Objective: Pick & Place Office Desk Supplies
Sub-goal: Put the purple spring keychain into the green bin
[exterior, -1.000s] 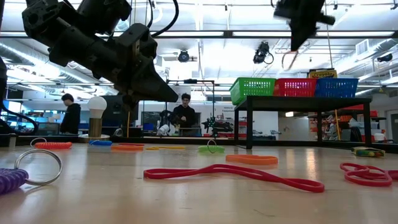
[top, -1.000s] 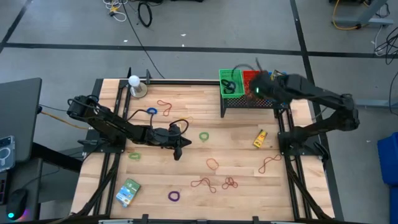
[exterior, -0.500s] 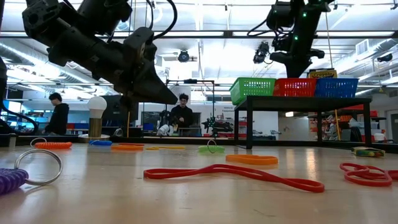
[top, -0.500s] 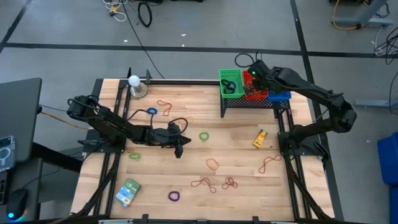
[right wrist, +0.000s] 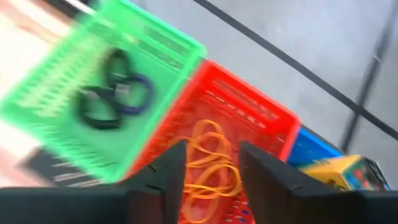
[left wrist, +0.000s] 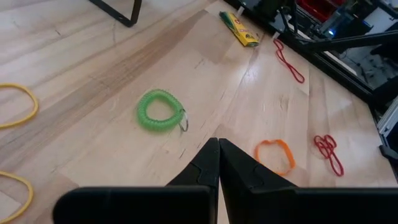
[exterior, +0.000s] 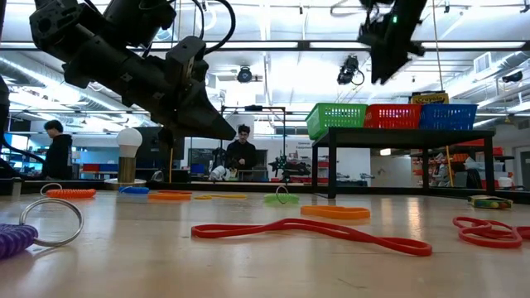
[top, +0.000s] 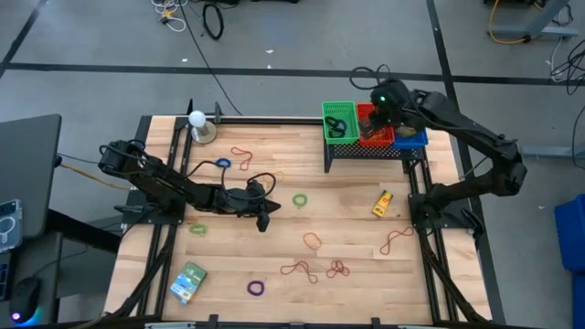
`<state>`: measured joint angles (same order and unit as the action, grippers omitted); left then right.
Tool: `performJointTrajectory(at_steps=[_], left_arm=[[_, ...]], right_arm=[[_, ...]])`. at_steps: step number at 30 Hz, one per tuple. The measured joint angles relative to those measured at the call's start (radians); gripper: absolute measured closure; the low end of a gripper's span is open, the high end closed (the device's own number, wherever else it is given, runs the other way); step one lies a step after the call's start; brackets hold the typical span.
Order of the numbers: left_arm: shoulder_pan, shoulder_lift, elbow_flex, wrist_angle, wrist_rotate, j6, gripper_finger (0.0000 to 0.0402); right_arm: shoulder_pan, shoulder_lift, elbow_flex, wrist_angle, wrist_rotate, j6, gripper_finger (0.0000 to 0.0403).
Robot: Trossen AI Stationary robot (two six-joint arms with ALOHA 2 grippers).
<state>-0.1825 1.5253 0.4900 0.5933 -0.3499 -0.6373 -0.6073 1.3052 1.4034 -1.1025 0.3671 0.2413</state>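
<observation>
From above, the right gripper (top: 382, 99) hung over the red basket (top: 374, 125) on the raised rack, between the green basket (top: 339, 122) and the blue basket (top: 413, 139); its fingers were too small there to judge. The left gripper (top: 264, 219) sat low over the middle of the table (top: 274, 174), near a green coil ring (top: 300, 199). Only this view showed the green-blue packet (top: 189, 281), the purple ring (top: 256, 288) and the crayon box (top: 381, 203) together.

At table height, a long red rubber band (exterior: 310, 232) lay nearest, with the three baskets side by side on their stand. People stood in the room behind. The right gripper was partly cut off at the frame's top edge.

The left wrist camera showed its fingers (left wrist: 208, 163) pressed together, holding nothing, pointing toward the green coil ring and an orange band (left wrist: 275, 155). Print on the crayon box was unreadable.

The right wrist camera, blurred, showed its fingers (right wrist: 169, 167) apart and empty above orange bands (right wrist: 210, 163) lying in the red basket; dark rings (right wrist: 115, 87) lay in the green one.
</observation>
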Motion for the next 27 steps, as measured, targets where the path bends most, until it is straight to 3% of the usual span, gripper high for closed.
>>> performJointTrajectory(at_steps=[5, 9, 19, 24, 27], left_arm=[[0.0, 0.0, 0.0, 0.017, 0.05, 0.076, 0.0393], [0.001, 0.0, 0.0, 0.033, 0.07, 0.043, 0.0391], [0.002, 0.0, 0.001, 0.046, 0.127, 0.024, 0.0384], [0.002, 0.0, 0.001, 0.045, 0.173, 0.028, 0.0384], [-0.002, 0.0, 0.001, 0.045, 0.178, 0.023, 0.0393]], right_arm=[[0.115, -0.078, -0.021, 0.066, -0.097, -0.012, 0.0332], [0.255, -0.136, -0.102, 0.159, -0.116, 0.042, 0.0394], [0.609, -0.195, -0.379, 0.523, -0.053, 0.2, 0.0398], [0.724, -0.195, -0.519, 0.775, -0.014, 0.224, 0.0392], [0.765, -0.195, -0.573, 0.832, 0.026, 0.226, 0.0391]])
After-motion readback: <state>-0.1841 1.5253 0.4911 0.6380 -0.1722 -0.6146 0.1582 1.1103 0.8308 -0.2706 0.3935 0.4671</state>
